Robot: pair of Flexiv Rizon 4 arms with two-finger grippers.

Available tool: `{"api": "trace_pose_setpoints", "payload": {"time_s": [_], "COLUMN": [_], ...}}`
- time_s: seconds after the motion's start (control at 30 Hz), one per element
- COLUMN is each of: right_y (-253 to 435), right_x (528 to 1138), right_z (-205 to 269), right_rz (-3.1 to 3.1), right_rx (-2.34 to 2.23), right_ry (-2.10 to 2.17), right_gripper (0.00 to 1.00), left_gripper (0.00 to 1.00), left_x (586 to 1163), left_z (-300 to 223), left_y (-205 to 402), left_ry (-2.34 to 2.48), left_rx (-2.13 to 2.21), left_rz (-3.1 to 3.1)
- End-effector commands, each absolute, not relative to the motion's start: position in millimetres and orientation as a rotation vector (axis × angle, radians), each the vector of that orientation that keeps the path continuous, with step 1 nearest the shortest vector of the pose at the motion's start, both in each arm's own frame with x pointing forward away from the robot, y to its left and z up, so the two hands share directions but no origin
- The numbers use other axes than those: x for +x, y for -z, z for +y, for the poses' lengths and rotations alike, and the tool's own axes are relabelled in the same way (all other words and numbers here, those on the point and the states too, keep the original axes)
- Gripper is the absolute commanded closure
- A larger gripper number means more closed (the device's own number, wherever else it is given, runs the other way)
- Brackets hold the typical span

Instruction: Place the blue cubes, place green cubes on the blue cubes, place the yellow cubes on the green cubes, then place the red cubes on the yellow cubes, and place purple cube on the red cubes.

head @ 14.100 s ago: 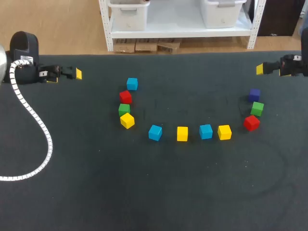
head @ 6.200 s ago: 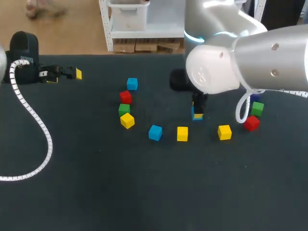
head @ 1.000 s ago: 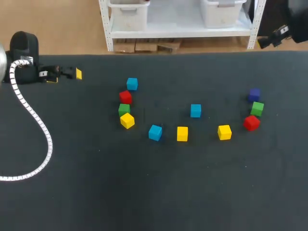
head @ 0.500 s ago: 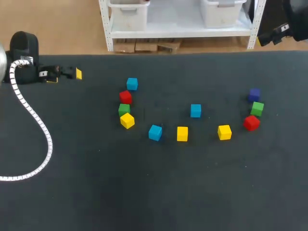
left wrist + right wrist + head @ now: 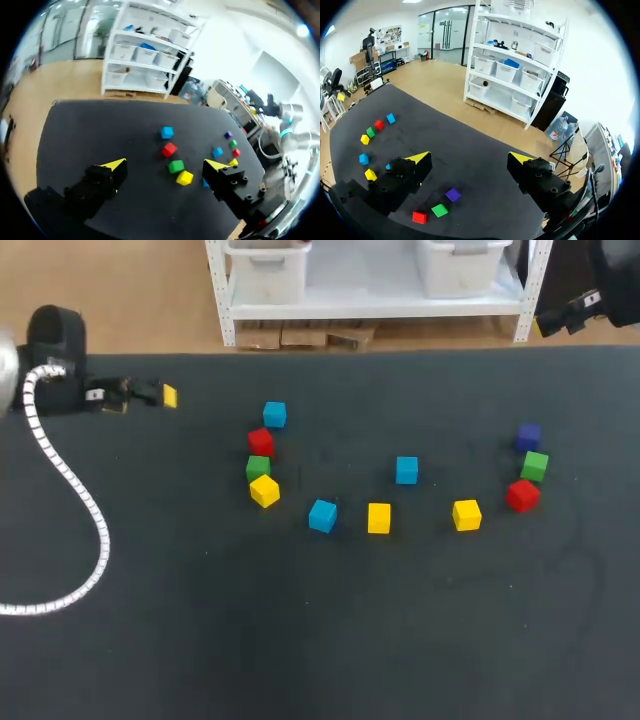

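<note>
My left gripper [image 5: 143, 398] sits high over the worktop [image 5: 300, 640] near its 10 o'clock corner, fingers spread wide with nothing between them. My right gripper [image 5: 468, 157] hangs high near the 1 o'clock corner, equally wide open and holding nothing. A white ribbed hose [image 5: 75, 495] from the left arm loops across the 9 o'clock side and runs off the edge near 8 o'clock.

Every cube rests on the worktop itself, in a shallow arc across the far half. Toward 10 o'clock stands a close column: first blue cube [image 5: 275, 414], first red cube [image 5: 261, 441], first green cube [image 5: 258, 468], first yellow cube [image 5: 264, 490]. Along the arc's low run lie the second blue cube [image 5: 322, 515], second yellow cube [image 5: 378, 517] and third yellow cube [image 5: 466, 514]. The third blue cube [image 5: 406, 470] stands apart, toward 12 o'clock of the gap between those two yellows. Toward 3 o'clock cluster the second red cube [image 5: 522, 495], second green cube [image 5: 534, 465] and purple cube [image 5: 529, 436].

A broad band of dark worktop runs between the arc and the 6 o'clock edge.
</note>
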State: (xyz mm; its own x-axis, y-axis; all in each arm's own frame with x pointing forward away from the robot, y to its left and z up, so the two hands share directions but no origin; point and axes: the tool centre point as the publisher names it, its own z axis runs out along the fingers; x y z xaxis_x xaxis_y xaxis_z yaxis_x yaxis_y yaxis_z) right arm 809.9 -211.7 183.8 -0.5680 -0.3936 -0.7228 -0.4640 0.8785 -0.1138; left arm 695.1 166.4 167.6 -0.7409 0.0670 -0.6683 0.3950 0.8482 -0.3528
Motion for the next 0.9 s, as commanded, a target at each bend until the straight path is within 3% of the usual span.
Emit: {"api": "trace_pose_setpoints", "payload": {"time_s": [0.03, 0.33, 0.9], "right_y": [-182.4, -182.4, -182.4], "right_x": [806.0, 806.0, 806.0], "right_z": [-210.3, -210.3, -210.3], "right_rz": [2.223, 2.223, 2.223], "right_rx": [-0.555, -0.555, -0.555], "right_ry": [0.001, 0.001, 0.001], "right_gripper": [0.0, 0.0, 0.0], "left_gripper": [0.0, 0.0, 0.0], "left_x": [672.3, 677.7, 786.7], "left_z": [169.2, 146.6, 76.9], "left_y": [-243.9, -285.4, -183.5], "left_ry": [0.649, 0.455, 0.177], "left_rx": [0.507, 0.766, 1.155], "left_rz": [2.268, 2.245, 2.494]}}
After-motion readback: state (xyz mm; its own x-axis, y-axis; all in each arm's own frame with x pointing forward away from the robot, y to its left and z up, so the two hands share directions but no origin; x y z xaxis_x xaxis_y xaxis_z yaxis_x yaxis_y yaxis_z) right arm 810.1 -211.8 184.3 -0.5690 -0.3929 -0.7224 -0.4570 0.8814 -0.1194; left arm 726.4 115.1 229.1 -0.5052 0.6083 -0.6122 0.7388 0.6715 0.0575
